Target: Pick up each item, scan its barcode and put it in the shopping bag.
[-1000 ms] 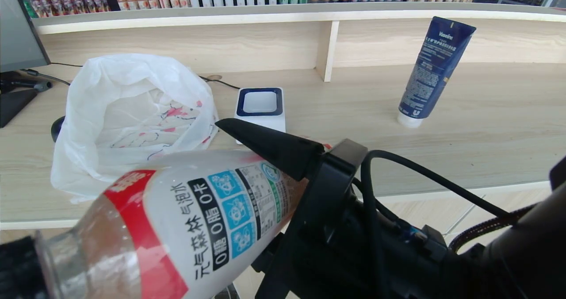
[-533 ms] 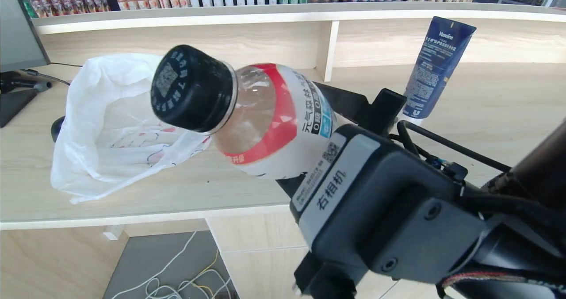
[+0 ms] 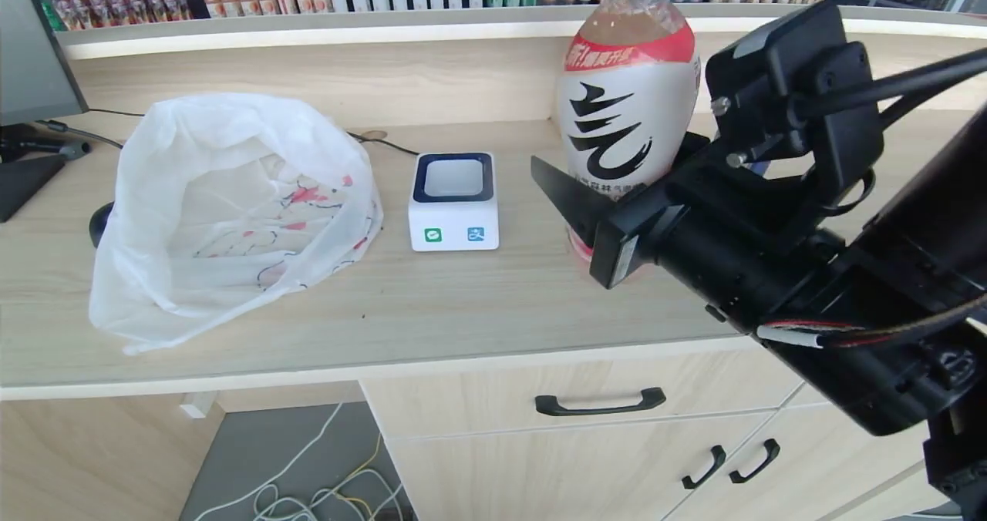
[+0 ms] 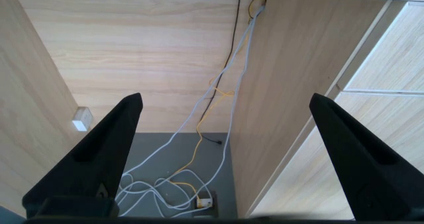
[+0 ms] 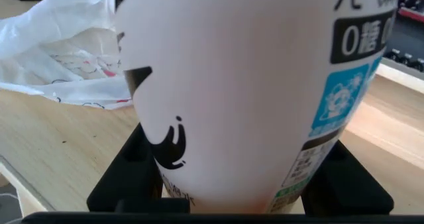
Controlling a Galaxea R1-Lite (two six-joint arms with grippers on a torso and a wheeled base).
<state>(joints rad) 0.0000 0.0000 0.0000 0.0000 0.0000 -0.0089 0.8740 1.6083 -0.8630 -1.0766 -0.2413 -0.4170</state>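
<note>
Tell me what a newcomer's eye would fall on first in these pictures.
The big drink bottle, held upright in the right tool over the right part of the counter, close to the head camera. Next comes the open white shopping bag slumped on the counter's left, with the small white scanner between the two.

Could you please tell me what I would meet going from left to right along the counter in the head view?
monitor → shopping bag → scanner → bottle
</note>
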